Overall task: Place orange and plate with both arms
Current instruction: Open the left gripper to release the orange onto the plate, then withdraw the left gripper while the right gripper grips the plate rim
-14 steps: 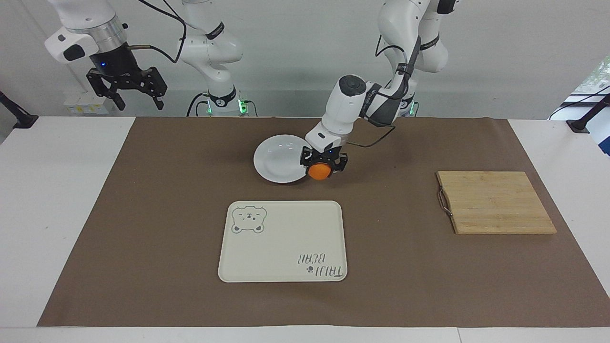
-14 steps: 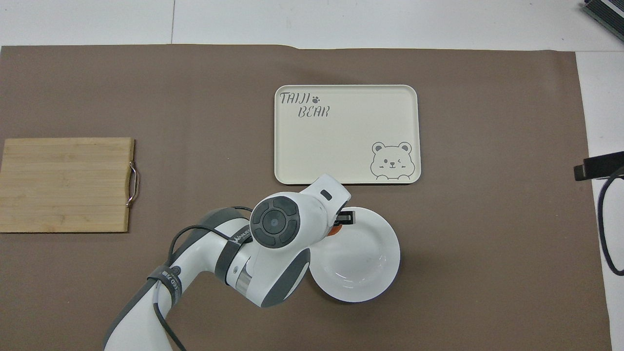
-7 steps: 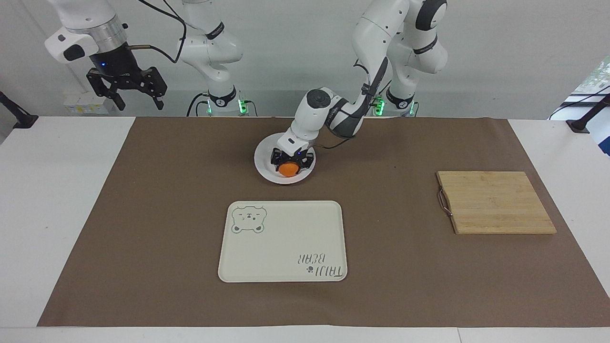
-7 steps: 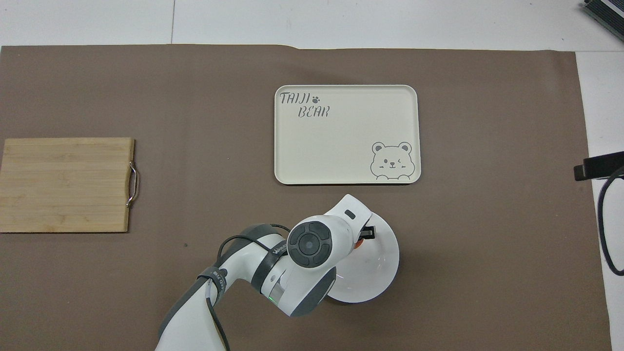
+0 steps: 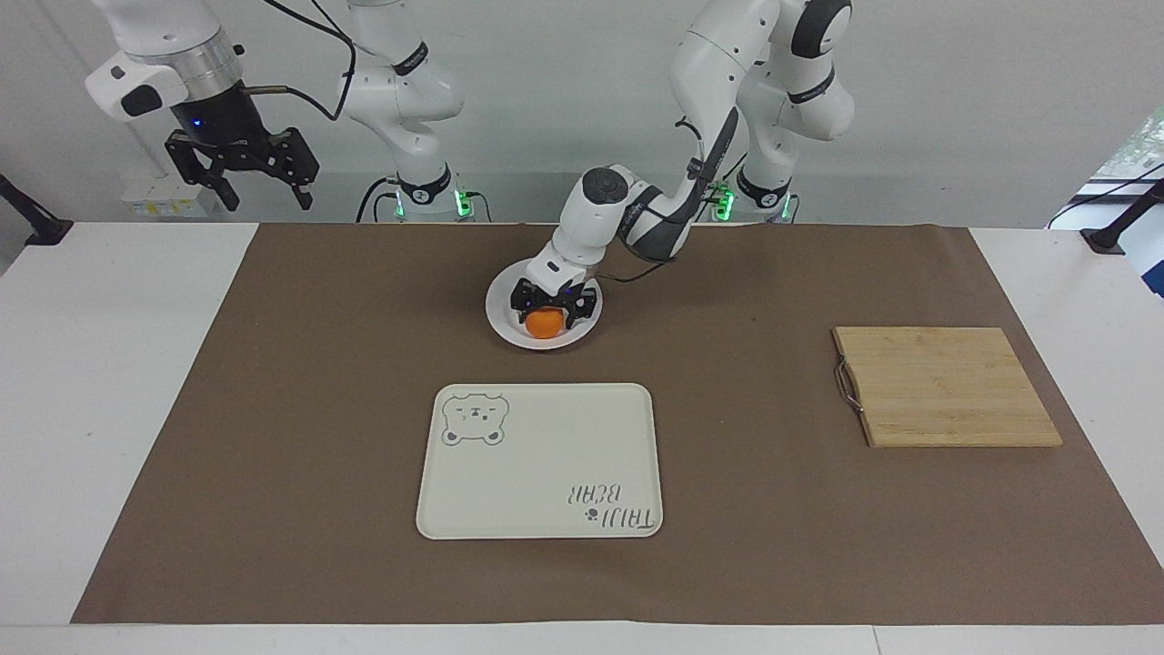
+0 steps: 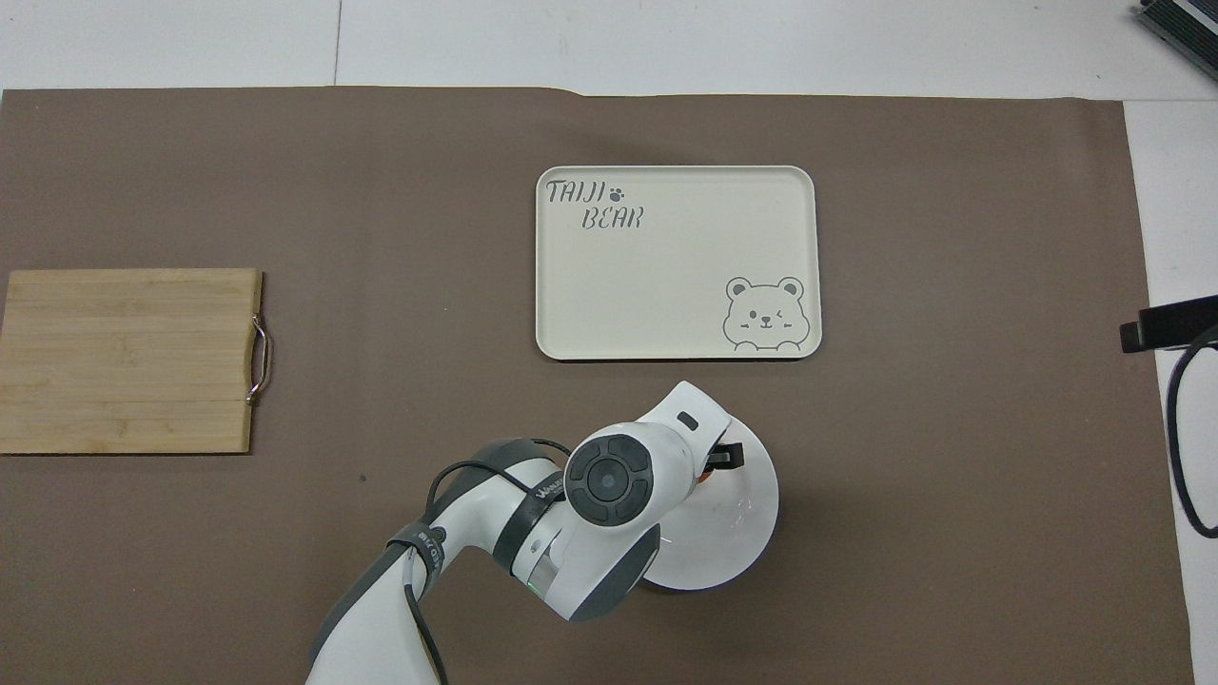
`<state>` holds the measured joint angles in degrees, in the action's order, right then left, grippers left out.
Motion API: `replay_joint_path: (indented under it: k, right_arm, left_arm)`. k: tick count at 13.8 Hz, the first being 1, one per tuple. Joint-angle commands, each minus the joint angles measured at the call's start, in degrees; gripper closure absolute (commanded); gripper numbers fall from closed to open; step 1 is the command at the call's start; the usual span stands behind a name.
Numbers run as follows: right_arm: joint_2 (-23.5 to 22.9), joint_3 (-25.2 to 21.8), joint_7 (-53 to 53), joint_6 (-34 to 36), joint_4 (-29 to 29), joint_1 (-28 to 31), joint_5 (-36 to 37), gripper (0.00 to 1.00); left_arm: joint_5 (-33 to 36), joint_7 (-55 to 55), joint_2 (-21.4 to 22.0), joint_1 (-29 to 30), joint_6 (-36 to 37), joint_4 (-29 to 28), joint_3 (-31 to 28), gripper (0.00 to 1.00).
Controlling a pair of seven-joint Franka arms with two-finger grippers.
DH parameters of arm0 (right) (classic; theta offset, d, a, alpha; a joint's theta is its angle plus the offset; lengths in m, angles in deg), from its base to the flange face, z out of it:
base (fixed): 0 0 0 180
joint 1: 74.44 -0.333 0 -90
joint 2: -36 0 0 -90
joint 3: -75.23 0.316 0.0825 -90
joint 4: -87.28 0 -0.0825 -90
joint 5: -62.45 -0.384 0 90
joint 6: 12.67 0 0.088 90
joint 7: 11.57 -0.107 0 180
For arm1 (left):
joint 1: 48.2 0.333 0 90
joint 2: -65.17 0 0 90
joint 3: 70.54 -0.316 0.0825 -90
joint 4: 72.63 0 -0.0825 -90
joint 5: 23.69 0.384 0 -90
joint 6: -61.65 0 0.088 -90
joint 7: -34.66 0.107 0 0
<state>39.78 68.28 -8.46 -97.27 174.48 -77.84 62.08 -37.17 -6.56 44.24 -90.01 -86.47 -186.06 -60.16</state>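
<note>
The orange (image 5: 544,325) rests on the white plate (image 5: 498,318), which lies on the brown mat near the robots, at mid-table. My left gripper (image 5: 556,314) stands low over the plate, open, one finger on each side of the orange. In the overhead view the left arm's wrist covers most of the plate (image 6: 747,518), and only a sliver of the orange (image 6: 705,477) shows. My right gripper (image 5: 244,186) hangs open and empty, high above the right arm's end of the table, waiting.
A cream tray (image 5: 546,455) with a bear drawing lies farther from the robots than the plate. A wooden cutting board (image 5: 941,387) with a metal handle lies toward the left arm's end. The brown mat (image 5: 300,409) covers most of the table.
My left gripper carried the orange sideways toward the right arm's end, set it down on the plate, and its fingers opened off the fruit. The right arm has not moved.
</note>
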Motion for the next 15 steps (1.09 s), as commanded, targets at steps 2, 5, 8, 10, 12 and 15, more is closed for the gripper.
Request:
replay_joint_path:
  k: [2,5,8,10,12,15]
  right_arm:
    - [1.4,0.2,1.4,-0.3,1.7,0.1,0.5,0.0]
    - [1.4,0.3,1.5,0.8,1.6,0.1,0.5,0.0]
    - [1.4,0.4,1.5,0.8,1.6,-0.3,0.5,0.0]
    - [1.6,0.4,1.8,-0.3,2.1,-0.4,0.5,0.0]
    - [2.7,0.5,1.4,0.0,4.6,-0.5,-0.2,0.0]
    - [6.4,0.4,0.9,-3.3,15.9,0.3,-9.4,0.0]
  left_arm:
    - [-0.2,-0.9,10.1,1.8,13.3,-0.4,-1.5,0.0]
    - [3.4,-0.3,14.9,6.5,21.8,-0.4,-1.6,0.0]
    - [7.9,3.0,17.4,13.7,26.4,-0.4,-1.6,0.0]
    - [8.0,13.3,18.1,20.2,26.6,-0.2,-1.6,0.0]
    - [8.3,19.3,18.6,25.7,27.6,1.4,-1.7,0.0]
    - [14.0,26.9,18.3,31.2,33.6,7.2,-1.6,0.0]
